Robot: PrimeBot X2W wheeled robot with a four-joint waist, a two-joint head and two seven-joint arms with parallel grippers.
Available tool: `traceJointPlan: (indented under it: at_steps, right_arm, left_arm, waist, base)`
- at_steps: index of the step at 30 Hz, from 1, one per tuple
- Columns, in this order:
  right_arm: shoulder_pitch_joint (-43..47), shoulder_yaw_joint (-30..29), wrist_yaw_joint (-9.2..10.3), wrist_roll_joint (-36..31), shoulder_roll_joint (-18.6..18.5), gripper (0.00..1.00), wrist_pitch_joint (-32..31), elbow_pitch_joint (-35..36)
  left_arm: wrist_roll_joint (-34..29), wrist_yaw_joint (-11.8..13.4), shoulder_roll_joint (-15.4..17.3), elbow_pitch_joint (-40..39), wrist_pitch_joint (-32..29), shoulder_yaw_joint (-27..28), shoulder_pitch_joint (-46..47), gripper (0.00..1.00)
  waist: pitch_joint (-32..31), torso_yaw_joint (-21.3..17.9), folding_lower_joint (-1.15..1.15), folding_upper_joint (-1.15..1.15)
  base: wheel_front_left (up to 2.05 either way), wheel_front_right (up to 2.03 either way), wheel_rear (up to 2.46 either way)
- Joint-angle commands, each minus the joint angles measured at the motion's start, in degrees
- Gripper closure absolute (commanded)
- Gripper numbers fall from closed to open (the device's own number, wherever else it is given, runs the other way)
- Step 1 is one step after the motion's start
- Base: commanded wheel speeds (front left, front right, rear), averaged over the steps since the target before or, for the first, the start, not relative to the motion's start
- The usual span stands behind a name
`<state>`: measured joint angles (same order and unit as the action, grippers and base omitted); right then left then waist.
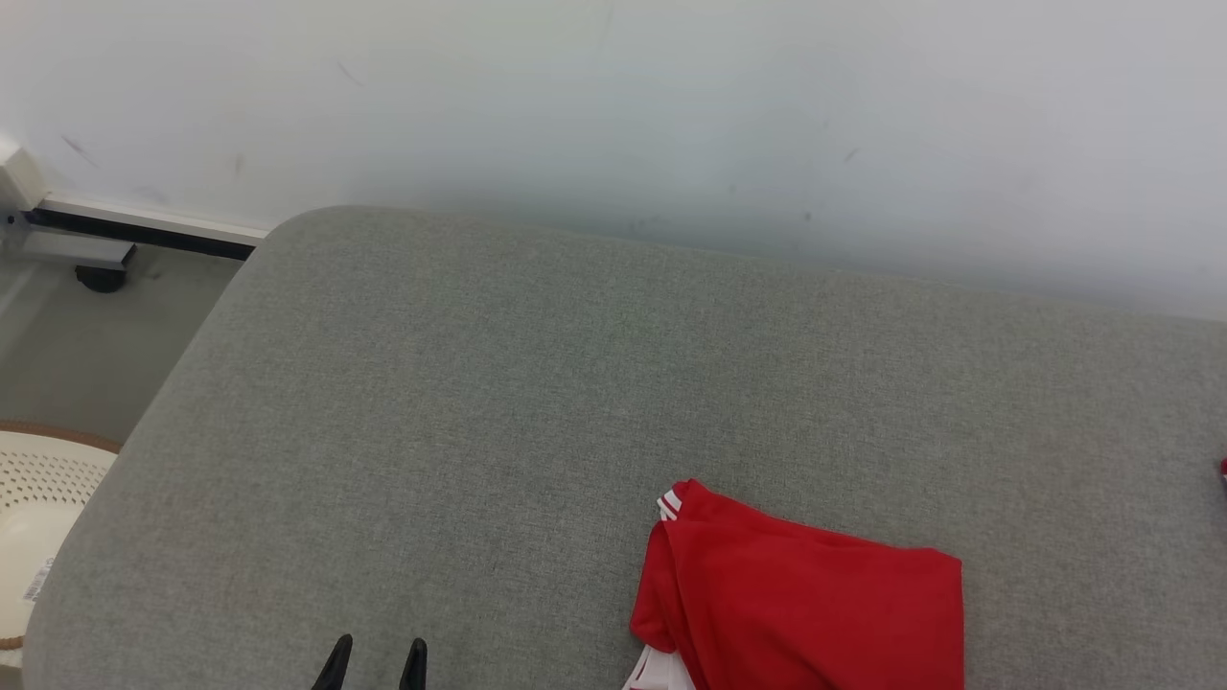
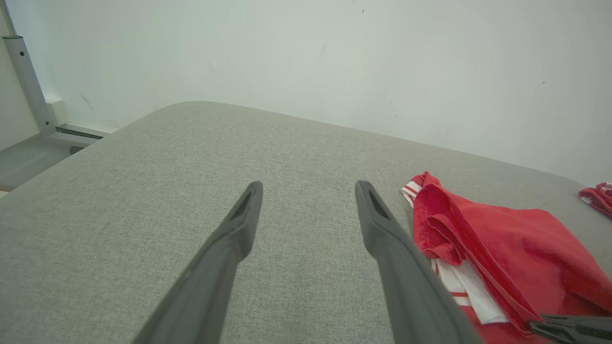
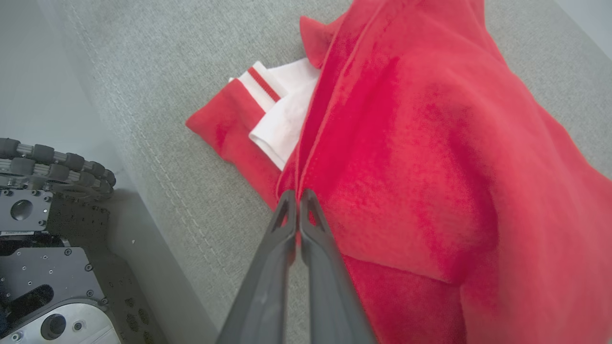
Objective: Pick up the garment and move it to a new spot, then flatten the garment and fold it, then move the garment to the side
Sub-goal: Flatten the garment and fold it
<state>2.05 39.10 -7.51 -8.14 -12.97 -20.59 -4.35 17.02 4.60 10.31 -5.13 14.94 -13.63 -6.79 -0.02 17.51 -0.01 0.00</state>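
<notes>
Now I see right gripper (image 3: 299, 197) pinched on red garment (image 3: 406, 143) hem; left gripper (image 2: 308, 191) spread wide over grey cushion (image 2: 143, 191).

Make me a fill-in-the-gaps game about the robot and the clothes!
1. The garment is mostly ____ with white trim.
2. The right gripper is ____ on the garment's edge.
3. The left gripper holds nothing and is ____.
Missing words: red; shut; open.
</notes>
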Motion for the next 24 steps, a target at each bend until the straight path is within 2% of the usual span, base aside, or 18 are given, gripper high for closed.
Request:
traceJointPlan:
  at_steps: [1, 5, 7, 10, 15, 16, 17, 18, 24]
  right_arm:
    - [0.65, 0.17, 0.04, 0.17, -0.34, 1.00, 0.58, 0.40]
    - [-0.66, 1.19, 0.04, 1.35, 0.55, 1.00, 1.70, 0.61]
    - [-2.89, 2.03, 0.04, 2.08, 2.76, 1.00, 1.26, -0.09]
    - [-7.35, 2.87, 0.04, 2.81, 6.23, 1.00, 1.79, -4.60]
    - [-10.96, 2.17, 0.04, 4.34, 8.98, 1.00, 2.21, -9.70]
    - [-11.02, 1.90, 0.04, 4.91, 9.15, 0.75, 2.02, -10.54]
    - [-11.03, 1.39, 0.04, 5.63, 9.35, 0.30, 1.41, -11.39]
    - [-11.08, 0.84, 0.04, 6.03, 9.52, 0.00, 1.20, -11.87]
    - [-9.44, -1.42, 0.04, 6.88, 9.96, 0.00, -0.45, -11.77]
  left_arm:
    - [-0.72, 0.05, -0.06, 0.00, 0.33, -0.07, -0.21, 0.00]
    - [-0.65, 0.36, 0.00, 0.10, 0.33, -0.11, -0.12, 0.00]
    - [-0.62, 0.38, -0.02, 0.19, 0.24, -0.25, 0.14, 0.00]
    - [-0.56, 0.25, -0.02, 0.41, 0.04, -0.66, 0.92, 0.00]
    - [-0.43, -0.05, 0.17, 1.17, -0.04, -0.98, 1.23, 0.00]
    - [-0.38, -0.03, 0.21, 1.23, 0.00, -1.00, 1.31, 0.00]
    - [-0.31, -0.03, 0.26, 1.29, 0.01, -0.97, 1.33, 0.00]
    - [-0.24, 0.02, 0.35, 1.36, 0.02, -0.91, 1.30, 0.00]
    - [0.02, 0.30, 0.72, 1.37, 0.09, -0.50, 0.69, 0.00]
  waist:
    - [-0.05, 0.04, 0.01, 0.00]
    - [-0.19, -0.06, 0.01, 0.00]
    - [-0.21, -0.08, 0.01, 0.00]
    - [-0.24, 0.12, 0.01, 0.00]
    - [-0.31, 1.02, 0.01, 0.00]
    - [-0.35, 1.19, 0.01, 0.00]
    - [-0.37, 1.32, 0.01, 0.00]
    - [-0.39, 1.42, 0.01, 0.00]
    - [-0.56, 1.26, 0.01, 0.00]
  base:
    - [0.00, 0.00, 0.00]
    - [0.00, 0.00, 0.00]
    - [0.00, 0.00, 0.00]
    - [0.00, 0.00, 0.00]
    - [0.00, 0.00, 0.00]
    - [0.00, 0.00, 0.00]
    - [0.00, 0.00, 0.00]
    - [0.00, 0.00, 0.00]
    - [0.00, 0.00, 0.00]
